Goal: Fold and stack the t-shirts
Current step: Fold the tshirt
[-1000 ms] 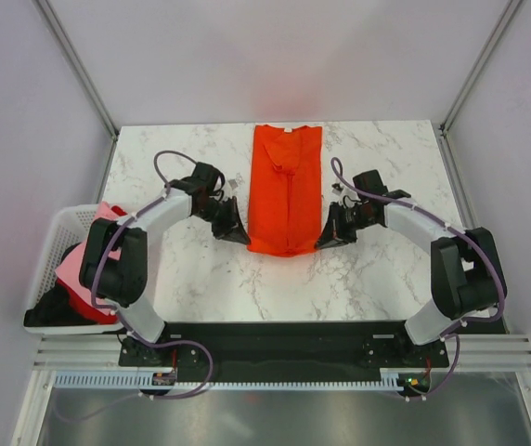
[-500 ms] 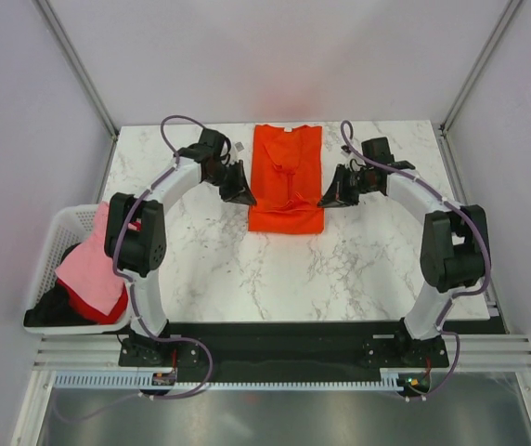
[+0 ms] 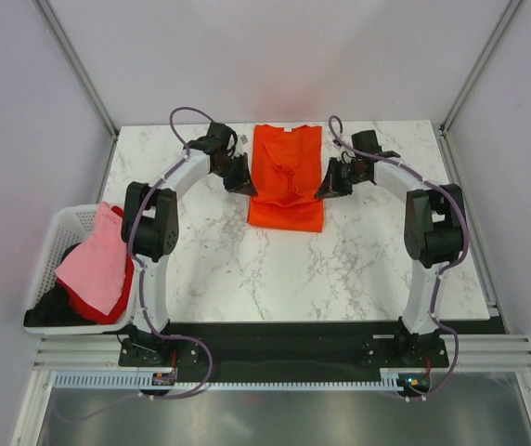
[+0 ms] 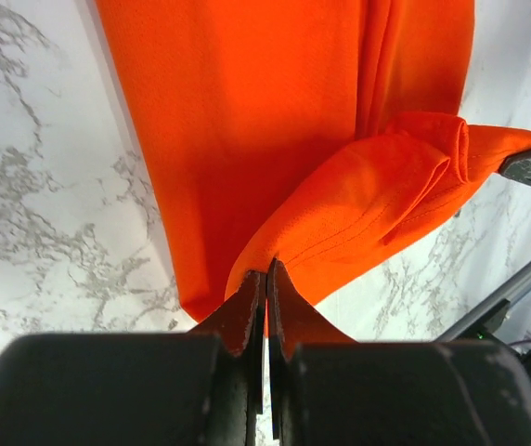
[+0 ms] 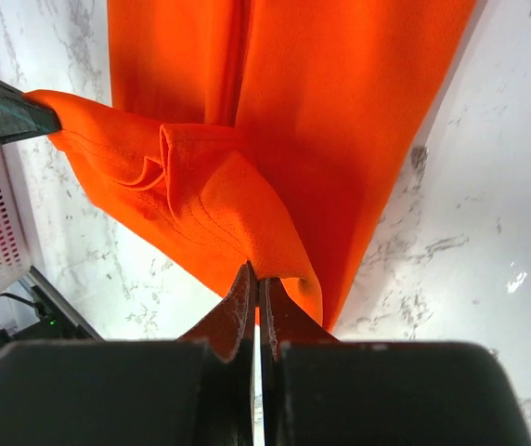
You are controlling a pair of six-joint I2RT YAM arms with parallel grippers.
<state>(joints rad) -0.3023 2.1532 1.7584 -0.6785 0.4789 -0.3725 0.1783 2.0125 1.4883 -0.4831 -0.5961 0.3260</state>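
The orange t-shirt, narrowed to a long strip, is lying on the far middle of the marble table, its collar pointing away from the arms. The left gripper and the right gripper are each clamping 1 corner of the hem, jaws pressed together on the cloth, and are holding that lifted edge, bunched between them, over the shirt's middle. In the white basket beside the table's left edge, a pink t-shirt is lying over a red t-shirt and a black t-shirt.
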